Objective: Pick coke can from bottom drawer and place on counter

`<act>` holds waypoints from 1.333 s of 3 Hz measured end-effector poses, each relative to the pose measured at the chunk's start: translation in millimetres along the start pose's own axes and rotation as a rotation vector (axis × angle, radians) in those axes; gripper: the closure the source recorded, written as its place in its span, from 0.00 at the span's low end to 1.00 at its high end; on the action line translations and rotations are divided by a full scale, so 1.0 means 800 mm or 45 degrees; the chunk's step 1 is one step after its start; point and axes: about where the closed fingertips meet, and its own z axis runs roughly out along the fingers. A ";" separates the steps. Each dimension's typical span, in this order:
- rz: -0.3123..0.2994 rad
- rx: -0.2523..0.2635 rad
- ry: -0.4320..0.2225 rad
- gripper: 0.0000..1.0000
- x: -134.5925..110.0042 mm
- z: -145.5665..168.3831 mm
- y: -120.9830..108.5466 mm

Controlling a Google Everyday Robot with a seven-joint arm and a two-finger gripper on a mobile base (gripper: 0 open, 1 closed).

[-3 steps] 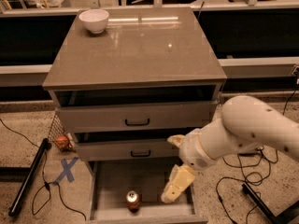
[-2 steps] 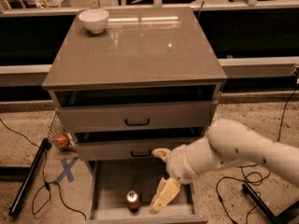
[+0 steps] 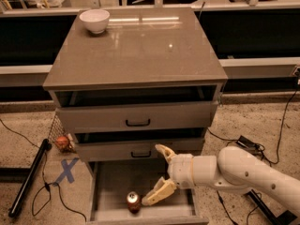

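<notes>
The coke can [image 3: 133, 202], red with a silver top, stands upright on the grey floor of the open bottom drawer [image 3: 112, 182], near its front edge. My gripper [image 3: 158, 174] hangs over the drawer just right of the can, open, with one finger [image 3: 165, 151] up near the middle drawer and the other finger [image 3: 158, 193] low beside the can, apart from it. The white arm [image 3: 234, 172] reaches in from the right. The glossy grey-brown counter [image 3: 136, 46] tops the cabinet.
A white bowl [image 3: 94, 20] sits on the counter's back left corner. Two upper drawers with black handles [image 3: 138, 123] are slightly ajar. A reddish ball in wire mesh [image 3: 63, 142] lies left of the cabinet, with a black pole [image 3: 28, 177], cables and a blue X floor mark [image 3: 67, 170].
The arm has swung left and lower over the bottom drawer, bringing the open gripper from the drawer's right side close beside the can. The can has not moved.
</notes>
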 end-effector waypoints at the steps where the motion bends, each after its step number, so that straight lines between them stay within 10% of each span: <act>1: 0.032 0.060 -0.065 0.00 0.025 0.010 -0.036; 3: -0.133 0.333 -0.029 0.00 0.199 0.064 -0.090; 4: -0.132 0.332 -0.030 0.00 0.199 0.064 -0.089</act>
